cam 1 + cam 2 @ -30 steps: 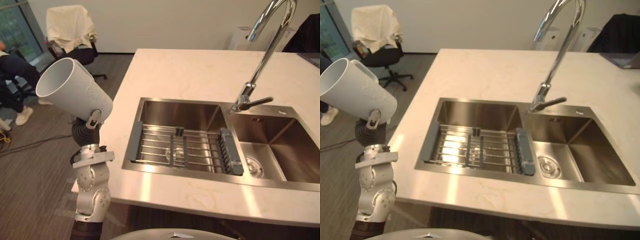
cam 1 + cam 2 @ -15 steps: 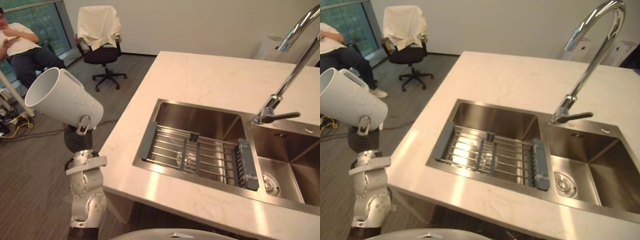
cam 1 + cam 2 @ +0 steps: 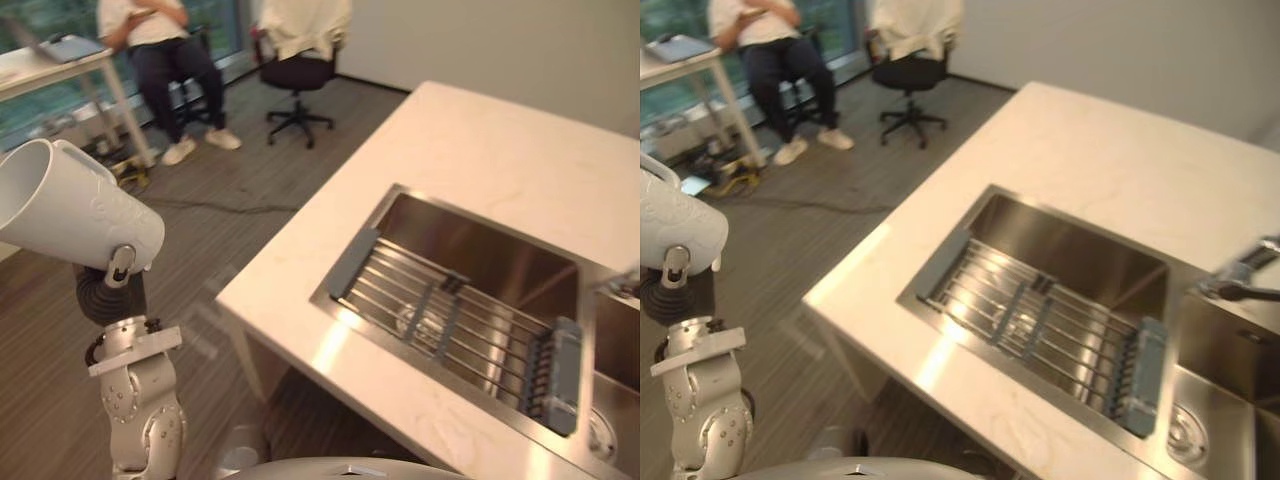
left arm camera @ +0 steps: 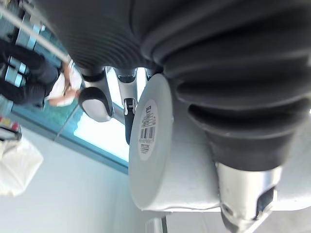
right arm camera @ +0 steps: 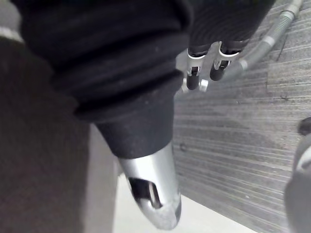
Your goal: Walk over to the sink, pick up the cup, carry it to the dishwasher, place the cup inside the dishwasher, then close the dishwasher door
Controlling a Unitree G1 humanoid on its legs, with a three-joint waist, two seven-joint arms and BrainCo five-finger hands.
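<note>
A white cup point(image 3: 72, 208) with a handle is tilted on its side, mouth toward the upper left, at the left of the left eye view. My left hand point(image 3: 121, 263) is shut on it from below, off the counter's left edge. The left wrist view has the cup's flat base point(image 4: 150, 141) with a barcode sticker, and my thumb point(image 4: 248, 194) lying against its wall. My right hand point(image 5: 150, 194) hangs over the grey floor with relaxed fingers and holds nothing. The steel sink point(image 3: 480, 250) lies at the right with a grey wire rack point(image 3: 450, 325) across it.
The pale stone countertop point(image 3: 480, 150) surrounds the sink; its corner point(image 3: 235, 295) is near my left arm. The tap's lever point(image 3: 1240, 280) sits at the right edge. A seated person point(image 3: 160, 40), a desk point(image 3: 50, 60) and an office chair point(image 3: 300, 50) draped with cloth stand across the floor.
The camera has swung left, so the sink and counter have slid right and the seated person has come into fuller view. The cup stays in my left hand.
</note>
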